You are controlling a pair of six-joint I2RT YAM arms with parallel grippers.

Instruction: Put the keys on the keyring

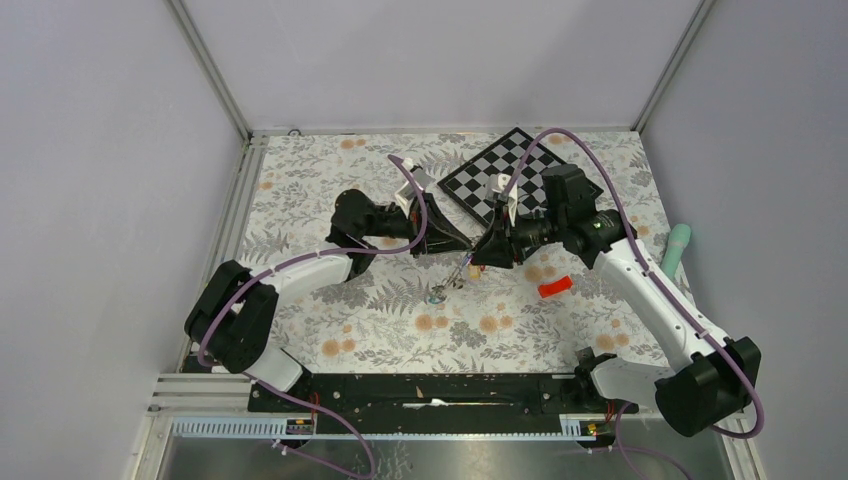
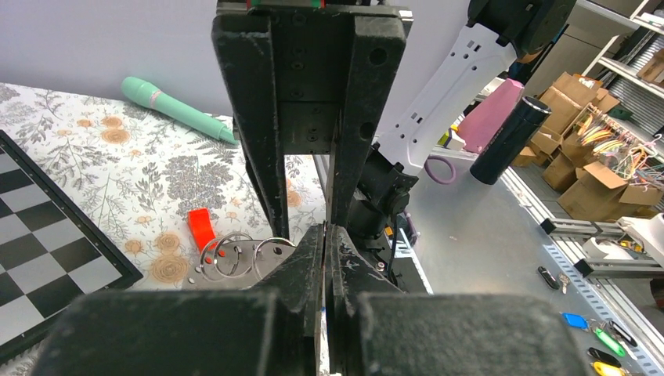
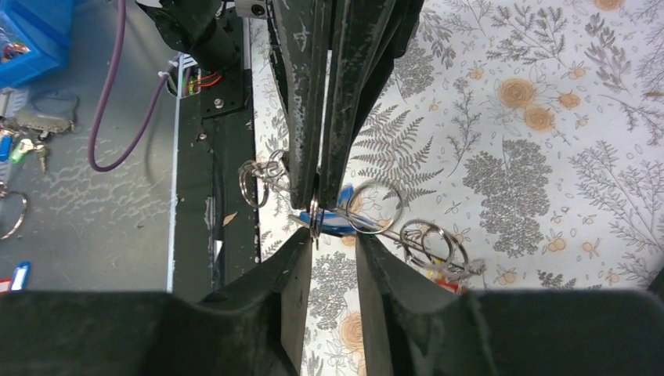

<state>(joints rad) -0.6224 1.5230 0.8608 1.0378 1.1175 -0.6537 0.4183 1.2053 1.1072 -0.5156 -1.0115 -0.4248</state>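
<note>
Patience pays: left gripper (image 3: 315, 196) pinches the keyring (image 3: 313, 222) above the cloth (image 3: 509, 157), blue-tagged key (image 3: 338, 222) just beside it, so the right gripper (image 3: 329, 254), jaws parted, should close squarely on that key before threading.

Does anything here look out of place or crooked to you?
Yes. The chequered board lies turned like a diamond, not square with the flowered table. Several tagged keys also lie off that table, on the grey surface beside it.

Left hand (image 2: 325, 232) pinched, right hand (image 3: 330, 240) parted.
</note>
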